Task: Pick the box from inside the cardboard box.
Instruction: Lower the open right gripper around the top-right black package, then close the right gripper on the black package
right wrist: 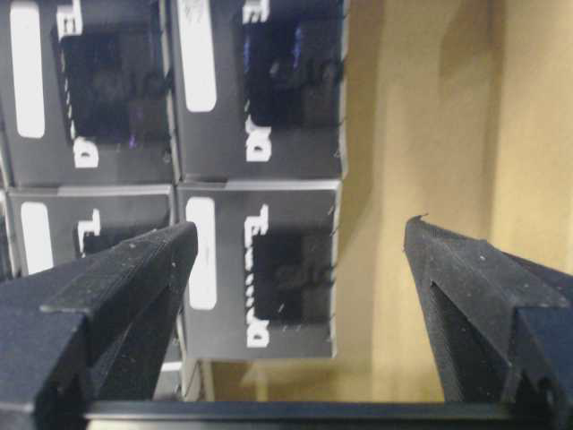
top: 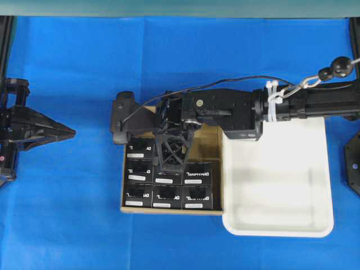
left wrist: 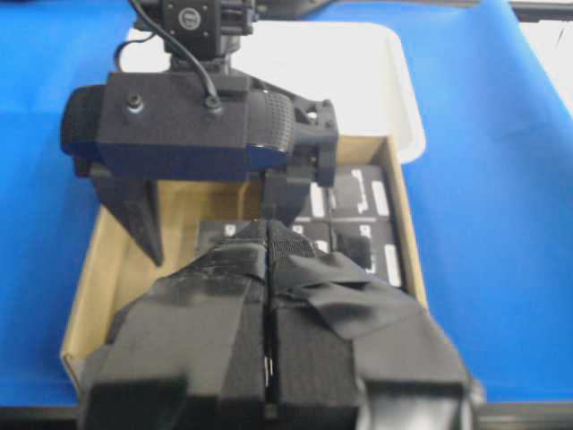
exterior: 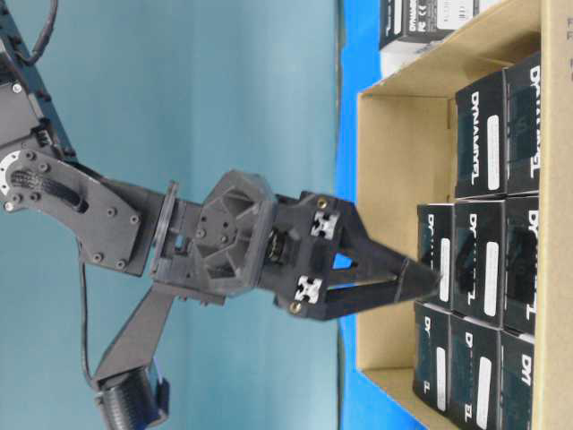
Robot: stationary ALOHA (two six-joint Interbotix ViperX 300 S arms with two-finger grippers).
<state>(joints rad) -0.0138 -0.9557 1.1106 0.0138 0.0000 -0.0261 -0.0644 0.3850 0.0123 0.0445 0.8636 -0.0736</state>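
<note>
Box (right wrist: pixel 260 269) sits between spread jaws, neighbours touching, white tray (top: pixel 275 225) beside carton (top: pixel 211 143).

Overhead view looked straight down on blue table (top: pixel 67 197), whole workspace in frame, from afar. Table-level view appeared rotated a quarter turn, close in, facing cardboard box (exterior: pixel 385 161) from its open side. Left wrist view looked level along left gripper (left wrist: pixel 269 322) toward same carton (left wrist: pixel 85 296) and white tray (left wrist: pixel 403 98) beyond. Right wrist view looked down between right gripper (right wrist: pixel 300 242) fingers, very close, on black boxes (right wrist: pixel 260 269). All four shared carton.
</note>
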